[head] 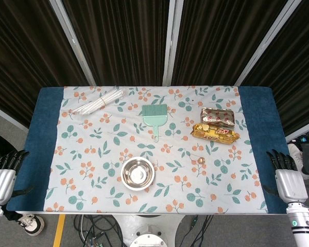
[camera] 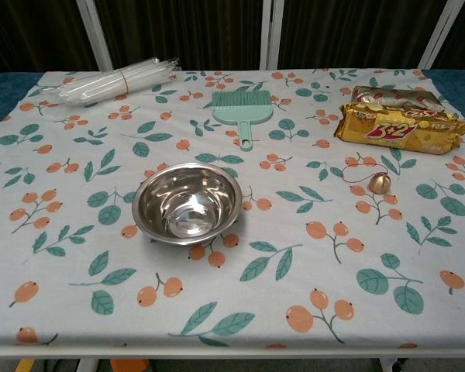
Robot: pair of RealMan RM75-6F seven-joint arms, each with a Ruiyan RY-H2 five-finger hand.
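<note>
While both the left robot hand (head: 4, 172) and right robot hand (head: 287, 172) hang released beside the desk (head: 36, 149), the steel bowl (head: 137, 173), below the green brush (head: 155, 116), looks light, rigid, slippery, best pinched at its rim.

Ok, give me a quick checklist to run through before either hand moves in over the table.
1. Left hand holds nothing, off the table's left edge: ok.
2. Right hand holds nothing, off the right edge: ok.
3. Bowl upright and empty: ok.
4. Bell stands free, clear of the snack packs: ok.
5. Brush and straws lie apart at the far side: ok.
6. Cloth flat near the bowl: ok.
</note>
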